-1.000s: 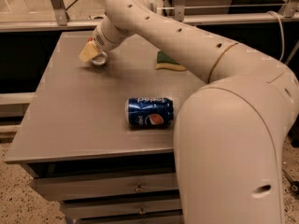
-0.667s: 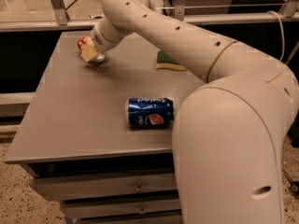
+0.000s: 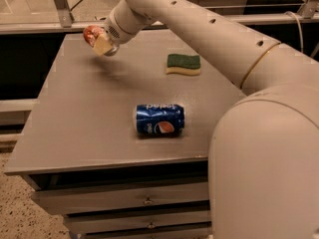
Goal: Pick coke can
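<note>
Gripper: I see the gripper (image 3: 98, 40) above the far-left corner of the table, fingers pinching the coke can.
Coke can: the coke can (image 3: 90, 33) is red, held at the gripper's tip and raised off the tabletop.
Arm: the white arm (image 3: 199, 29) reaches in from the right foreground.
Table: the grey table (image 3: 75, 118) has a matte top with a soft shadow beneath the gripper.
Blue Pepsi can: the blue Pepsi can (image 3: 159, 119) lies on its side near the front middle.
Sponge: the sponge (image 3: 183, 63), green over yellow, lies flat, well apart from the gripper.
Drawers: the drawers (image 3: 144, 198) sit under the front edge.
Room: I make out a speckled floor (image 3: 15, 218) at lower left and a metal frame (image 3: 60, 4) behind the table.
</note>
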{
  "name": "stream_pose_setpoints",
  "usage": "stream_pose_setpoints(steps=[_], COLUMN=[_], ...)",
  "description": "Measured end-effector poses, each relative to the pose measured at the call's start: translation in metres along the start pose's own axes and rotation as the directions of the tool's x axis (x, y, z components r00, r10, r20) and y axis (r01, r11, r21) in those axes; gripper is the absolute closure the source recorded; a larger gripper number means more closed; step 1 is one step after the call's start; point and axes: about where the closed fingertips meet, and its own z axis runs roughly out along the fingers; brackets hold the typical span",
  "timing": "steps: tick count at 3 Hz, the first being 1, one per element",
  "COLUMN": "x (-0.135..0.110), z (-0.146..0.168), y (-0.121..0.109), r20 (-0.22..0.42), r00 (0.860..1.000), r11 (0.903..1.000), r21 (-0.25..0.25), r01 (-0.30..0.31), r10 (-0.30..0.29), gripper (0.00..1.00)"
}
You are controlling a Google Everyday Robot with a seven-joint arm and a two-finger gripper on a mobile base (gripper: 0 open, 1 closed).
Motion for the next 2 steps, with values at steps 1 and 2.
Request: stream_pose_setpoints(steps=[1, 2], x=[-0.007, -0.003], z=[-0.046, -0.090], y=[0.006, 0.008], r20=[0.070, 0.154], r00=[0.993, 0.973], r11=[0.9937, 0.9764], r21=[-0.047, -0.106], r01=[0.102, 0.188], r10=[-0.098, -0.171], gripper=[1.00, 1.00])
